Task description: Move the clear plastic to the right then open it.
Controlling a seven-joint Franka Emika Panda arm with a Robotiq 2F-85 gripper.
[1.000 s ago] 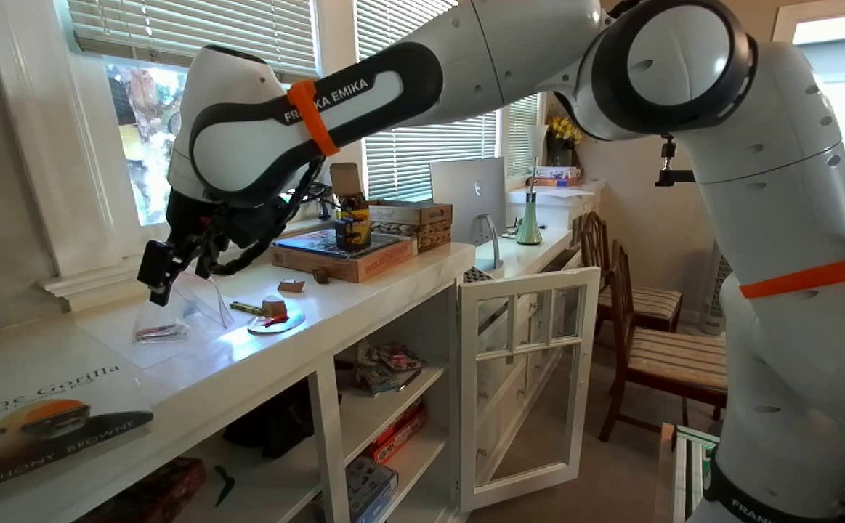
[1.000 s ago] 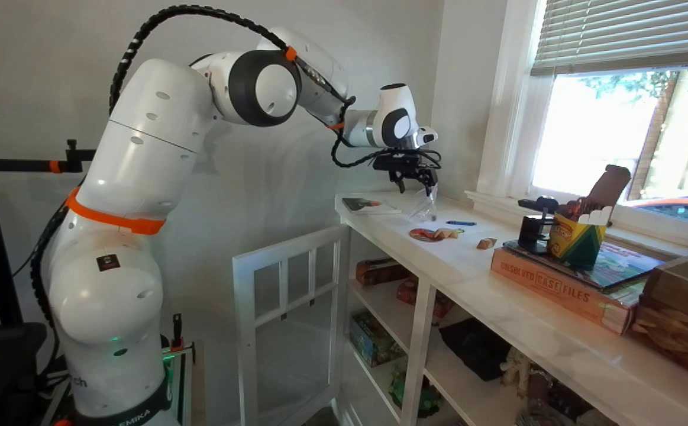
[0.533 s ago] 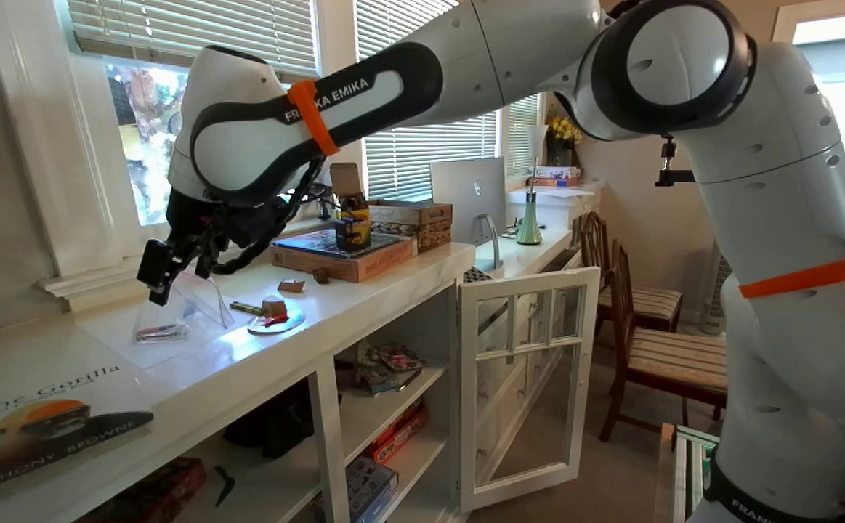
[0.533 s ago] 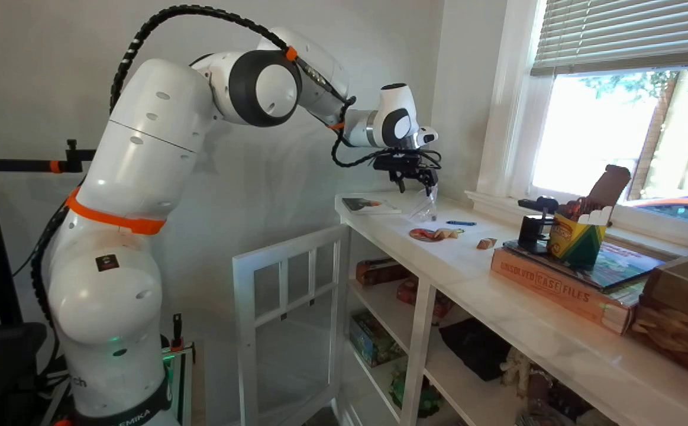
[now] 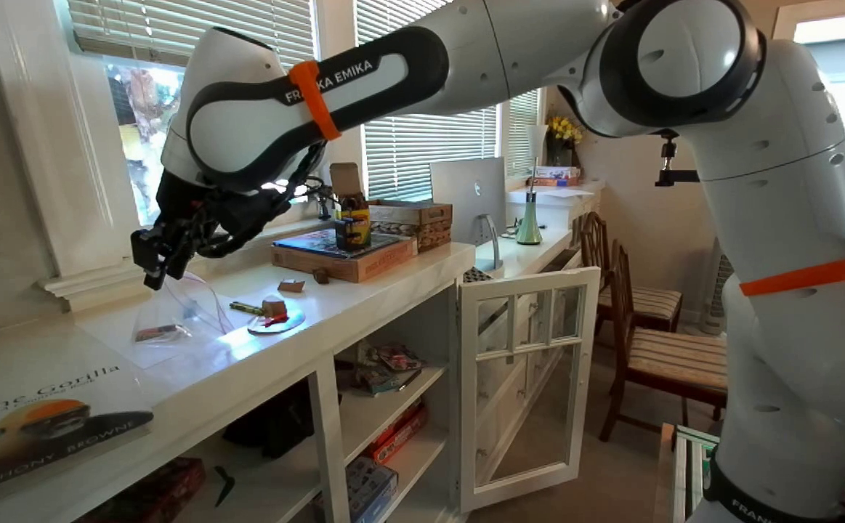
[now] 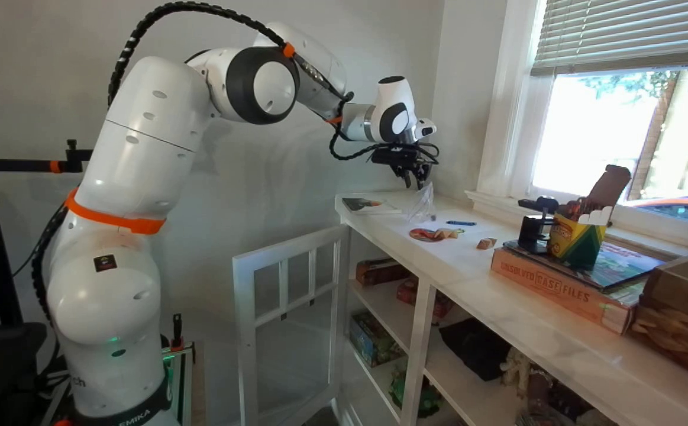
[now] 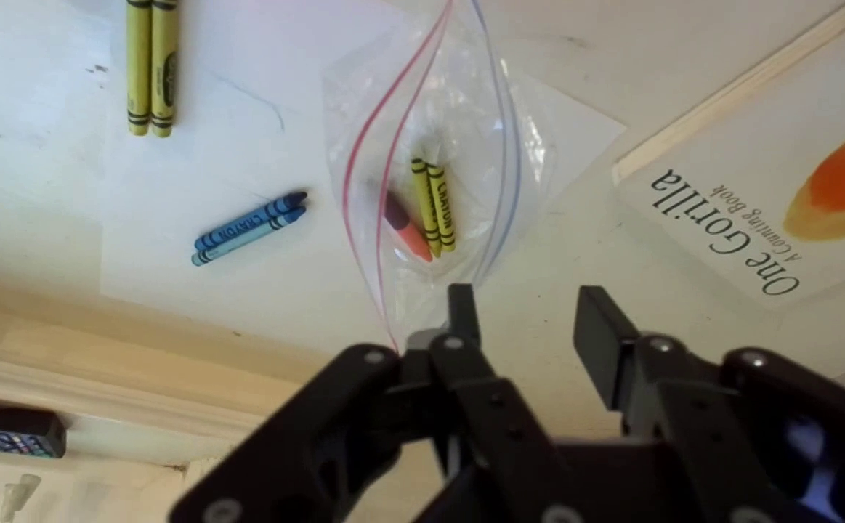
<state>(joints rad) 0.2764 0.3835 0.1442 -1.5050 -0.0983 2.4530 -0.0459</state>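
In the wrist view the jaws stand apart, and the worktop shows through the gap between them. The clear plastic bag is ahead of the jaws, rather to the left, and its near edge goes as far as the finger on that side; whether they touch, I cannot tell. The pink strip and the blue strip of the bag curve away from each other, and inside there are two yellow crayons and one pinkish crayon. Farther left of the jaws, two blue crayons are lying on a white sheet. To the right and ahead of the jaws lies the book "One Gorilla". In both exterior views the jaws are above the worktop, and the bag stands partly upright just below them.
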